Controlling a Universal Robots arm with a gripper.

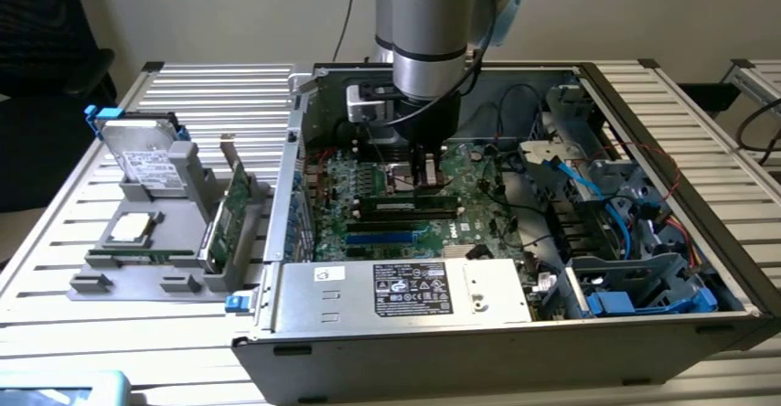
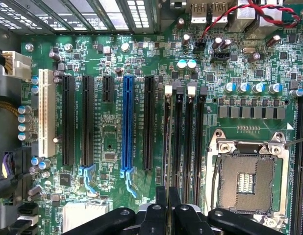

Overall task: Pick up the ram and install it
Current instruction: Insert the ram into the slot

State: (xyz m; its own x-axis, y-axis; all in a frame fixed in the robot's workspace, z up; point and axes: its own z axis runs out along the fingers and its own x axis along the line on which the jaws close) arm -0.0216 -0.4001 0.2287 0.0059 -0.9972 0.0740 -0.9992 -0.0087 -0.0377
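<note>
Down inside the open grey metal case [image 1: 488,356], the black gripper [image 1: 423,185] is pinching narrow on the long green ram stick [image 1: 411,207], which is sitting lengthwise along the black memory slots [image 2: 190,137] directly underneath.

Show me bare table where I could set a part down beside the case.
Bare table slats behind the grey fixture, and at the exterior view's right of the case. Crowded: the fixture and inside the case.

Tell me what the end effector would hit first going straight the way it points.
Likely the black memory slots on the motherboard, directly beneath the end effector; its height above them is unclear.
</note>
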